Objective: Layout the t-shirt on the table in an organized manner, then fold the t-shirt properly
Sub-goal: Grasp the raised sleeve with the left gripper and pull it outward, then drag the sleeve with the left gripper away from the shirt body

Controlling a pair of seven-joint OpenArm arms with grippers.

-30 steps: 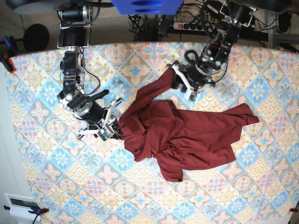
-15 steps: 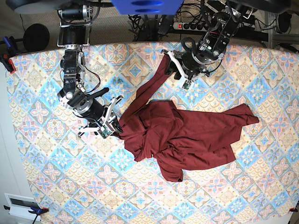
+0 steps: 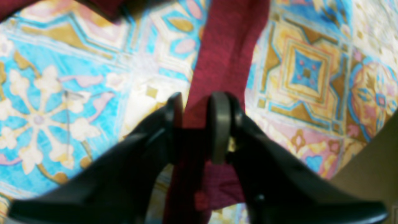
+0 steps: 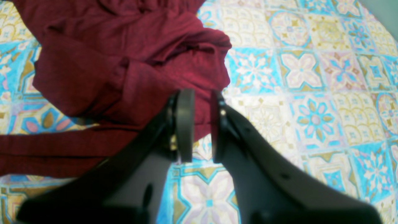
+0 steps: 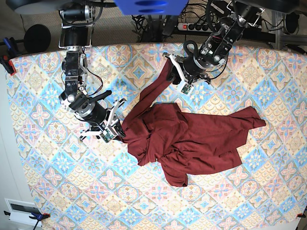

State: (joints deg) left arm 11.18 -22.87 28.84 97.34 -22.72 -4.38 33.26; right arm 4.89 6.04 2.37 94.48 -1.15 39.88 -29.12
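We see the t-shirt (image 5: 192, 139) lying crumpled near the middle of the table (image 5: 43, 182), its bulk spread toward the right side of the base view, with one long strip pulled taut up toward the table's far edge. That strip ends in our left gripper (image 5: 173, 72), whose jaws pinch the maroon fabric between them; in the left wrist view the cloth (image 3: 224, 56) runs straight out from between the pads (image 3: 218, 124) over the patterned cover. Our right gripper (image 5: 116, 130) sits at the bunched left edge of the shirt. In the right wrist view its fingers (image 4: 185, 124) stand narrowly apart with maroon fabric (image 4: 124, 62) in the gap, clamped on that edge.
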